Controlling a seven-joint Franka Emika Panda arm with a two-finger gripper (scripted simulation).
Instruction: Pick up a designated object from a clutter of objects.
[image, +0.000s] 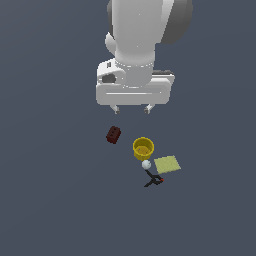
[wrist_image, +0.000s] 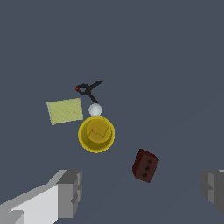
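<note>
Our white two-fingered gripper (image: 132, 109) hangs above the dark grey floor (image: 50, 200) with its short fingers (image: 116, 108) spread wide apart and nothing between them; in the wrist view the two grey finger pads (wrist_image: 70, 193) sit at opposite edges of the picture with floor and part of the dark red brick showing in the gap. Nearest to it we see the dark red studded brick (image: 113, 135), lying tilted just below the fingers in the exterior view and well clear of them. A little to the exterior view's right of the brick stands the round yellow cup (image: 143, 148), upright and open-mouthed, with what look like a few thin lines on its inside bottom. The small white ball (image: 146, 164) sits close against the cup's rim on the side away from the gripper, though we cannot tell whether they touch. Beside the ball, to the exterior view's right, lies the pale yellow-green flat square (image: 167, 164). Farthest from the gripper we find the thin black spindly item with crossed arms and a red spot (image: 154, 180), resting on the floor with one arm reaching up to the ball.
</note>
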